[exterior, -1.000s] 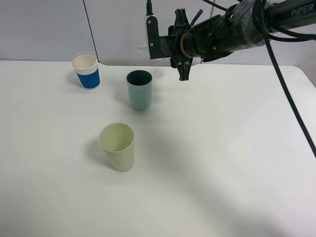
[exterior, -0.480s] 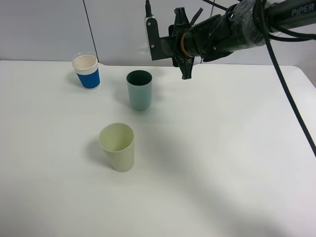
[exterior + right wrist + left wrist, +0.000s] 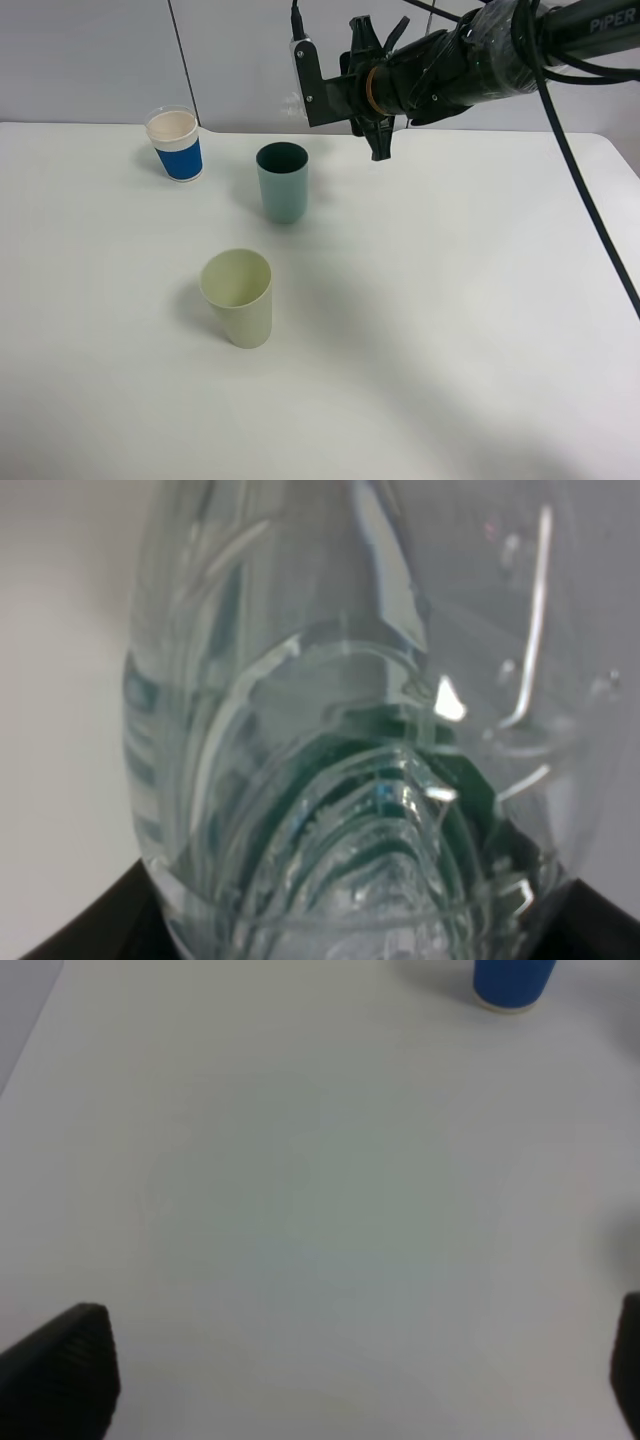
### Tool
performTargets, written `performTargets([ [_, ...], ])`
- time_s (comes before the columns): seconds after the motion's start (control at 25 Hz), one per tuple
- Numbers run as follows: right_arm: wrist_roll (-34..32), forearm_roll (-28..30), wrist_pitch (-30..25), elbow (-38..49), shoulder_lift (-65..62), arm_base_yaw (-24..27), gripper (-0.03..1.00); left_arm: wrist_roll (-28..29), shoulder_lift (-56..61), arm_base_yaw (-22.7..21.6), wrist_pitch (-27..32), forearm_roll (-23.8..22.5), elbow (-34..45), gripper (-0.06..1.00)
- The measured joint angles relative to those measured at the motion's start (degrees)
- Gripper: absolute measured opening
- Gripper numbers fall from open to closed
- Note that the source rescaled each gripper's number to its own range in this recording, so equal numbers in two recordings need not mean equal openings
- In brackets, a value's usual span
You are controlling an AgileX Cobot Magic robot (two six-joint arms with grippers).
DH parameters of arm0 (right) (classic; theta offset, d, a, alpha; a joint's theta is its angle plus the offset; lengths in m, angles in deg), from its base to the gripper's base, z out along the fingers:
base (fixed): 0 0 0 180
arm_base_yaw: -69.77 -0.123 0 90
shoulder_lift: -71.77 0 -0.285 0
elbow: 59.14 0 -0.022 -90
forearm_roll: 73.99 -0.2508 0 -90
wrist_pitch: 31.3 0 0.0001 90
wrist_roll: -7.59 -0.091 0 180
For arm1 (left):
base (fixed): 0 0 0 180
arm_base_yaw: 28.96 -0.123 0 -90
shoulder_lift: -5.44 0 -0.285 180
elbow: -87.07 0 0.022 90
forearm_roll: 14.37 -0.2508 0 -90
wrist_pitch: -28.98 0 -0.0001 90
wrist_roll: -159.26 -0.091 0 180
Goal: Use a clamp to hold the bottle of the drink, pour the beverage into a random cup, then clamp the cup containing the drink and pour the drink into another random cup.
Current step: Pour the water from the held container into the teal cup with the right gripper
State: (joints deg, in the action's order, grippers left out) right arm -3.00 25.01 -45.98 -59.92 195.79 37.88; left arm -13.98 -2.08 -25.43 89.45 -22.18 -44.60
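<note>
Holding stage: right gripper (image 3: 345, 95) is clamped on the bottle (image 3: 340, 780), up in the air just behind and to the right of the teal cup (image 3: 282, 182) in the high view. The right wrist view is filled with clear ribbed plastic and the green of the teal cup showing through it. In the high view the arm mostly hides the bottle, so I can't read its tilt.

Left gripper (image 3: 345, 1380) is spread wide with nothing between its fingers, hanging over bare table.

Progress, my read:
- done: bottle grabbed and lifted
- no beverage visible in the teal cup; the inside is too dark to say for sure, and no stream is showing
- left: pour into the teal cup, put the bottle down, clamp the teal cup, tip it into the yellow-green cup (image 3: 238, 297)

Both cups stand upright and well apart, with the yellow-green one nearer the camera. A blue-sleeved paper cup (image 3: 176, 145) sits off to the left at the back, not part of the job.

Surface: plain white table (image 3: 450, 300), matte, no spills or puddles visible. Behind it is a pale grey panelled wall (image 3: 90, 60) with one dark vertical seam.
</note>
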Motion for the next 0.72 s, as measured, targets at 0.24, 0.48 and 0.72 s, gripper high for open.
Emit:
performTargets([
  [0.24,1.66,0.00,-1.10,0.00,0.00,0.00,0.00,0.00,0.00,0.00,0.00,0.00,0.00,1.00],
  [0.48,4.50,0.00,-1.23,0.00,0.00,0.00,0.00,0.00,0.00,0.00,0.00,0.00,0.00,1.00],
  [0.72,7.17,0.00,-1.44,0.00,0.00,0.00,0.00,0.00,0.00,0.00,0.00,0.00,0.00,1.00],
])
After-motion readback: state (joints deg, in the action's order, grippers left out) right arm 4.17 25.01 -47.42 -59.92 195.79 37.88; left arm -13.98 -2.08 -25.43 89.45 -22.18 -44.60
